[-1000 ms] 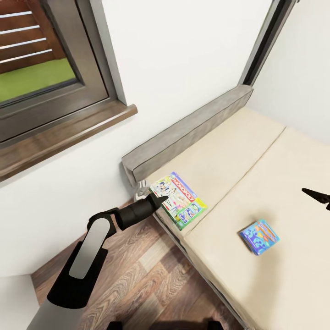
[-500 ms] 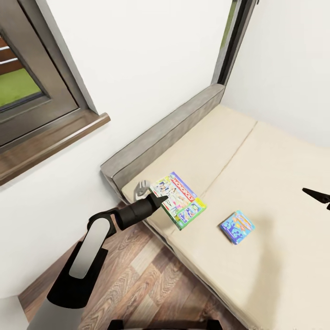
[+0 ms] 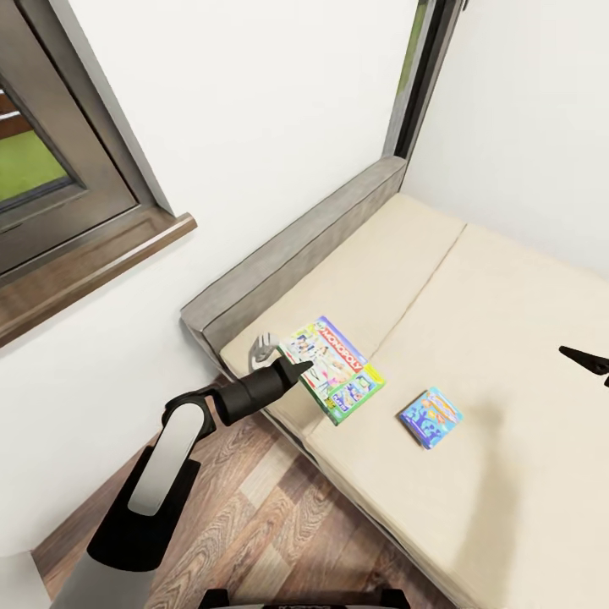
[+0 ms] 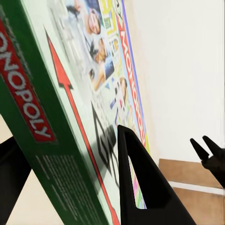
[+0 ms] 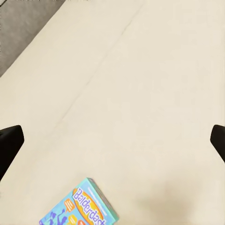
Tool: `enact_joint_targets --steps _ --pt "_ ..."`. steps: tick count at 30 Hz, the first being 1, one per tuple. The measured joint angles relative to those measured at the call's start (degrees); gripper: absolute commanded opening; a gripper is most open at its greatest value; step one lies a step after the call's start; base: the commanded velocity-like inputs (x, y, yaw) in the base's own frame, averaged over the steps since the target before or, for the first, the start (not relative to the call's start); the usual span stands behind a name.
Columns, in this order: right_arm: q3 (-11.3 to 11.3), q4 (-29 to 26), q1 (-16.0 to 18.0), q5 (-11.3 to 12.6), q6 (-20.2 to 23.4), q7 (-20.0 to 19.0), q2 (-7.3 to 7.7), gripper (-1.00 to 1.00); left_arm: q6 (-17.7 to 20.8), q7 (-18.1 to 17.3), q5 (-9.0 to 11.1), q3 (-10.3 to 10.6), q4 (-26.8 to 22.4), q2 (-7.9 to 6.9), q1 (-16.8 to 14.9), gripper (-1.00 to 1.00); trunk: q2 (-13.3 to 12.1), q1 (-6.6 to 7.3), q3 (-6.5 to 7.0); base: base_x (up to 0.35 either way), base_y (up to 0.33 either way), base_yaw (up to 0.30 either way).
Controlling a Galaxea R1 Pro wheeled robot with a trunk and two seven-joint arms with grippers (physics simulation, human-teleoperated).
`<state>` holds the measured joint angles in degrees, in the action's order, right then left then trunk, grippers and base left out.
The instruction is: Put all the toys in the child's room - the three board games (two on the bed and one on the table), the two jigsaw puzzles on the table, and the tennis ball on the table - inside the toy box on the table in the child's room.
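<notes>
While right end effector [image 5: 112,140] gapes empty, left end effector [image 3: 298,370] clamps Monopoly box [image 3: 337,372]

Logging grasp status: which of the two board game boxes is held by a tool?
The white-green Monopoly cardboard box, clamped in the left tool above the bed edge; the smaller blue box lies untouched on the mattress.

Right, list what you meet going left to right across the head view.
Window frame → left gripper, shut on the Monopoly box → small blue game box lying on the bed → right gripper tip at the view's right edge.
</notes>
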<state>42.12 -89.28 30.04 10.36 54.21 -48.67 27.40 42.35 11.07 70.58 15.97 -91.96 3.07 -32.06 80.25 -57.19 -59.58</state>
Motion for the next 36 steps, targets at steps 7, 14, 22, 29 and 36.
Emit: enact_joint_targets --steps 7,14,22,29,36 --pt "0.0 -0.7 -0.1 0.0 0.0 0.0 -0.05 1.00 -0.4 -3.1 -0.4 0.3 0.0 -0.26 0.4 -1.00 0.0 0.01 0.00 0.038 0.000 -0.006" --pt "0.0 -0.9 -0.2 0.0 0.0 0.0 -0.01 1.00 -0.5 -4.3 -0.6 0.3 0.0 -0.36 0.6 -1.00 0.0 0.01 0.00 0.107 0.000 -0.002" --pt "0.0 -1.0 -0.3 0.0 0.0 0.0 -0.03 1.00 -0.5 -4.8 -0.7 0.4 0.0 -0.37 0.7 -1.00 0.0 0.00 0.00 0.032 0.000 -0.048" --pt "0.0 -1.1 -0.3 0.0 0.0 0.0 0.01 1.00 -0.4 -4.9 -0.7 0.3 0.0 -0.36 0.7 -1.00 0.0 0.00 0.00 0.009 0.000 -0.197" --pt "0.0 -1.1 -0.3 0.0 0.0 0.0 0.02 1.00 -0.4 -5.0 -0.6 0.3 0.0 -0.37 0.7 -1.00 0.0 0.00 0.00 0.003 0.000 -0.123"
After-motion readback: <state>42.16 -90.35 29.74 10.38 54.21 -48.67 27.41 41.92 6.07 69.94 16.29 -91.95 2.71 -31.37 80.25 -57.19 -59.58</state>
